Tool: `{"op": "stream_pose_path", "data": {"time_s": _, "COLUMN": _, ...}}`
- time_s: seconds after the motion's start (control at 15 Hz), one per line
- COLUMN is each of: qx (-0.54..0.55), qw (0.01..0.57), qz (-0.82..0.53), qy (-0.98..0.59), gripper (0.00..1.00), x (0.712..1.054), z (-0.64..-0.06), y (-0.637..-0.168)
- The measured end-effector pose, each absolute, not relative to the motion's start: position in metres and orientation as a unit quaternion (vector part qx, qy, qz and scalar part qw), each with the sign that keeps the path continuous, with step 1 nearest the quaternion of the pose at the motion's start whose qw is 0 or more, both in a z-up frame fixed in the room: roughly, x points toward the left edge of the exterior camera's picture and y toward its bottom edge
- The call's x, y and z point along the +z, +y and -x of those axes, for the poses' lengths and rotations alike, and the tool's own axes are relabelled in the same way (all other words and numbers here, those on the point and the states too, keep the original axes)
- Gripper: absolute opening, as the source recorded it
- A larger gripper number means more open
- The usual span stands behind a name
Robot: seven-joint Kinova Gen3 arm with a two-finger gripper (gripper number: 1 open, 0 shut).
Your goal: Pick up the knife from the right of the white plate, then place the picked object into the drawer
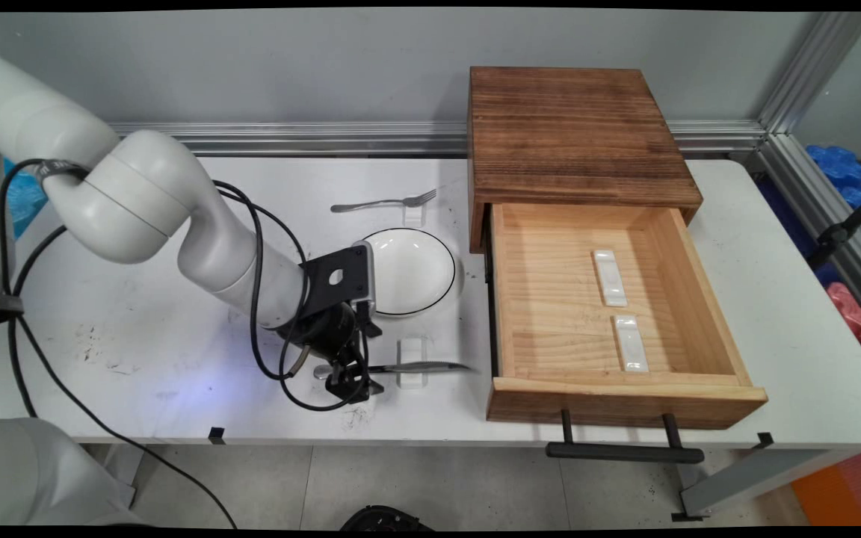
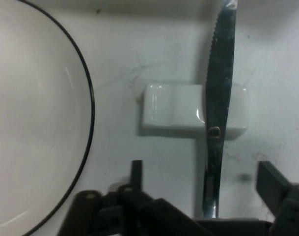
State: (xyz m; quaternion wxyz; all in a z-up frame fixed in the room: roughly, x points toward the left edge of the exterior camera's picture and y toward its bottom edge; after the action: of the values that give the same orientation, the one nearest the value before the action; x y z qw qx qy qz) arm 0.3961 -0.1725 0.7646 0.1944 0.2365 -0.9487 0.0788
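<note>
Steel knife lies between our spread fingers, ungripped, across its white rest; next, closing on the handle.

No readable text, labels, brands or numbers anywhere in either view. The knife has a small mark near where blade meets handle, too small to make out.
</note>
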Motion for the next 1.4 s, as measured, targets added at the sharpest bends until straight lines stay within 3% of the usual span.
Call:
{"op": "stream_pose_path", "data": {"time_s": 0.07, "qx": 0.079, "qw": 0.195, "qz": -0.237, "qy": -0.949, "gripper": 0.00, "x": 0.765, "z": -0.396, "y": -0.173}}
{"op": "stream_pose_path", "data": {"time_s": 0.93, "qx": 0.076, "qw": 0.198, "qz": -0.235, "qy": -0.949, "gripper": 0.00, "x": 0.767, "z": -0.391, "y": -0.175}}
{"op": "stream_pose_path", "data": {"time_s": 1.4, "qx": 0.075, "qw": 0.201, "qz": -0.234, "qy": -0.948, "gripper": 0.00, "x": 0.787, "z": -0.392, "y": -0.179}}
